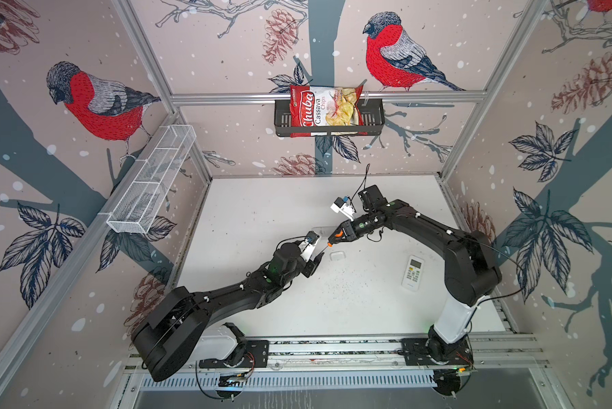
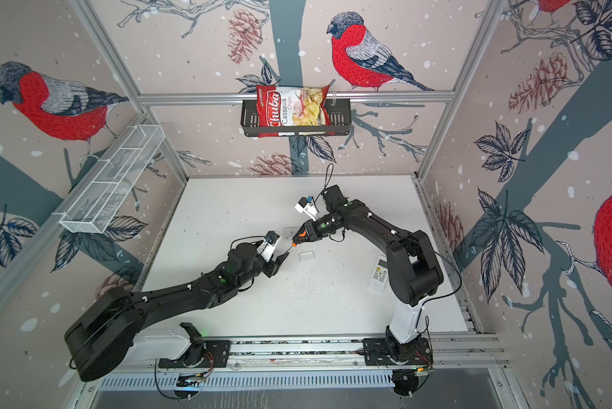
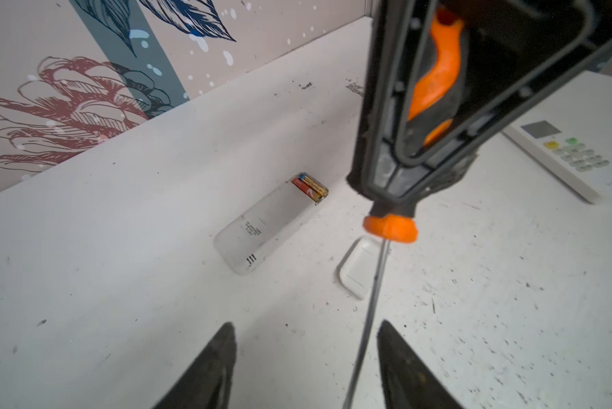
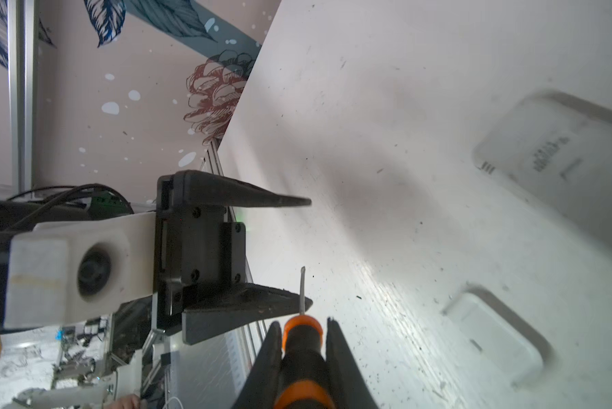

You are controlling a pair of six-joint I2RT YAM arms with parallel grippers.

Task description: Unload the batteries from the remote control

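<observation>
— How far along are they?

— Early on, I'd say. The remote lies face down on the table. Its battery cover is already off and lies just beside it. But the batteries, two that I can see, sit side by side in the open bay at one end of the remote. Nothing's out yet.

— And the arms?

— The right gripper is clamped on the handle of the screwdriver, hanging near the bay end of the remote. The tool's tip is off the remote, out past the cover. The left gripper has its fingers spread with the shaft running between them, and it grips nothing. Whether the shaft brushes a finger I can't tell.

— What's left, then?

— Getting both cells out of that bay. There's also a second remote, well apart from the first and beyond the cover, lying buttons up. Its back is hidden, but it looks untouched to me.

— Room to move?

— The remote sits well in from every table edge. On its side away from the cover there's bare table right up to the wall. The cover side is the tight spot: both grippers hang close together there, above a loose cover that could easily be knocked.
</observation>
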